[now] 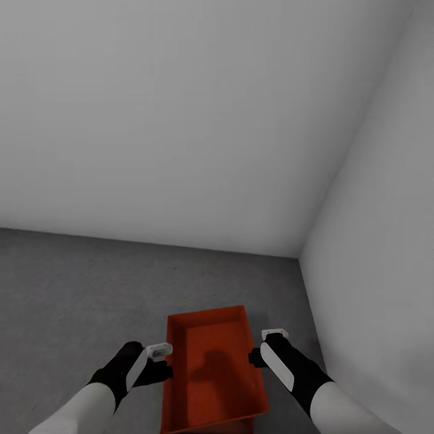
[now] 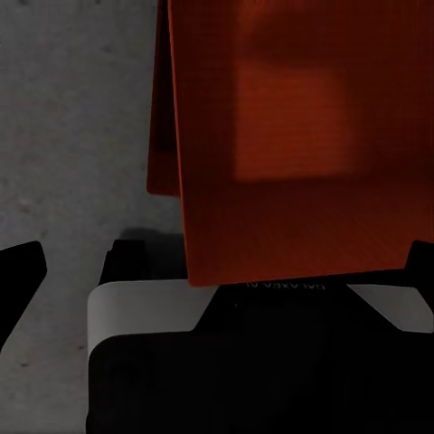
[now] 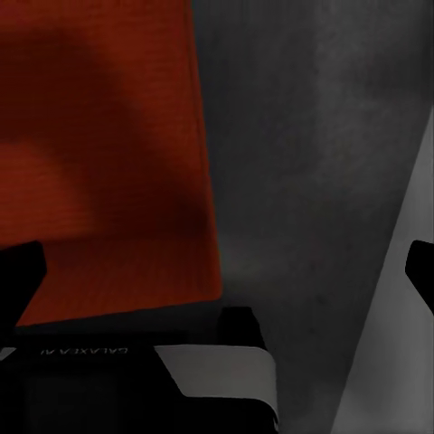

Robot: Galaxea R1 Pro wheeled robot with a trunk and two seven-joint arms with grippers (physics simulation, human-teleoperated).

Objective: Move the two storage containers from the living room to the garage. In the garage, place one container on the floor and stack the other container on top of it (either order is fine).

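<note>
In the garage corner, the left claw point(image 1: 164, 361) and right claw point(image 1: 260, 348) are beside the container point(image 1: 211, 367) (both wide open): leave it stacked on the other container.

walls point(image 1: 181, 120): plain grey-white (corner at right) | floor point(image 1: 72, 289): dark grey speckled concrete

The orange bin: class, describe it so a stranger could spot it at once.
Find the corner where two pale walls meet the grey floor. Nearer the camera, between the left gripper and right gripper, sits the bin. It is the upper of two stacked bright orange-red bins, open-topped and rectangular.
</note>
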